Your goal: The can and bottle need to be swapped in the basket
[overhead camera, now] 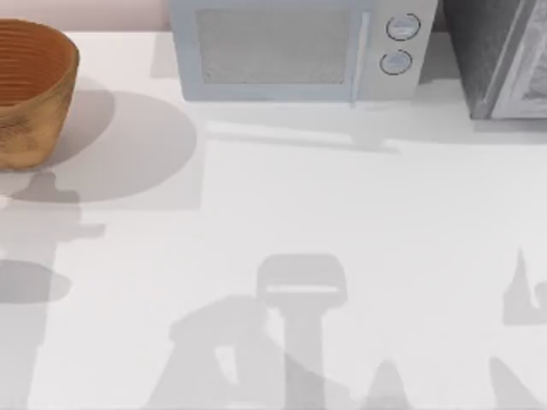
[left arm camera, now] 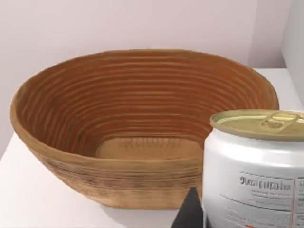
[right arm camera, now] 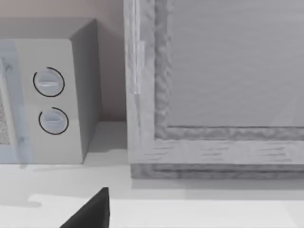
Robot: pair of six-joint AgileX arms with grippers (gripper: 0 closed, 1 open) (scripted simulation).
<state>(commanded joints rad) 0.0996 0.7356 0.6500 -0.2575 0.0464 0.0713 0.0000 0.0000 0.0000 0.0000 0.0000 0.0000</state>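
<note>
The basket (overhead camera: pixel 30 90) stands at the table's far left; in the left wrist view the basket (left arm camera: pixel 137 128) is ribbed inside and holds nothing. The can (left arm camera: pixel 254 171), white with a dull gold top, hangs upright close in front of the basket's rim, outside it. My left gripper (left arm camera: pixel 223 218) is shut on the can, one dark finger (left arm camera: pixel 190 213) lying against its side and the other hidden behind it. My right gripper (right arm camera: pixel 92 211) sits low over the table toward the front right. The bottle is out of view.
A pale microwave (overhead camera: pixel 295 51) with two round knobs (overhead camera: pixel 400 43) stands along the back edge. A grey cabinet (overhead camera: pixel 504 55) fills the back right corner, ahead of the right wrist camera. Arm shadows fall across the white table (overhead camera: pixel 342 205).
</note>
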